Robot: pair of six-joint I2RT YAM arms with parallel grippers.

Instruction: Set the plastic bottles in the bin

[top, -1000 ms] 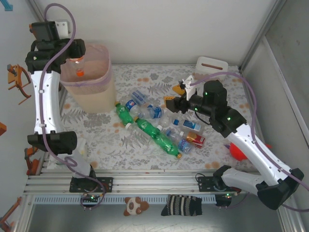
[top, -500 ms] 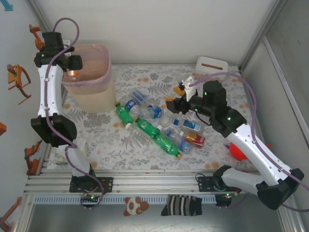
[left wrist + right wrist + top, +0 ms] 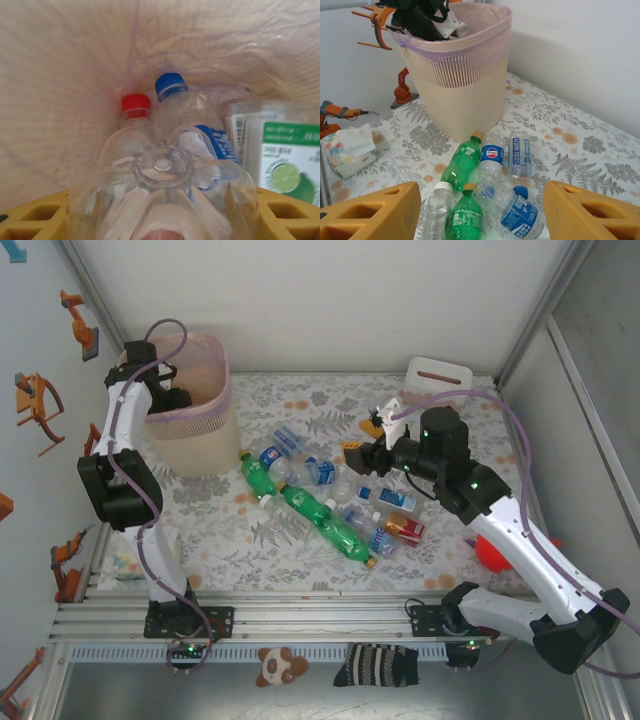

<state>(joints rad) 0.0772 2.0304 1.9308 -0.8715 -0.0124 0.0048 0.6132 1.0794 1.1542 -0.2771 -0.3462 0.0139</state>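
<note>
Left gripper (image 3: 162, 212): down inside the bin (image 3: 195, 445). Its jaws stand either side of a clear bottle (image 3: 162, 167), base toward the wrist camera. The yellow fingers (image 3: 30, 220) lie against its flanks, but I read this as starting to let it go.
Under it in the bin: red-capped bottle (image 3: 136, 107), blue-capped bottle (image 3: 172, 95), and a lime-labelled pack (image 3: 285, 160) beside them against the liner (image 3: 75, 65).

Right gripper (image 3: 481, 192): jaws apart, nothing between them. It hovers over the pile (image 3: 330, 495).

The pile lies on the table to the right of the bin. The nearest green bottle (image 3: 461, 162) has its cap close to the bin's foot. A red carton (image 3: 405, 530) sits on the side of the pile away from the bin; it is not a target.

Handling, as a judgement:
- The bottles look empty, so they should be very light.
- The walls are thin and will dent under a hard squeeze.
- They are smooth and round, so they are likely to roll or squirt out of a glancing pinch.
- Best hold is probably across the body at the label band, jaws square to the long axis.
- The shoulder near the cap is stiffer, which makes it a fallback.
- Bottles overlap, so take an outer one first.
</note>
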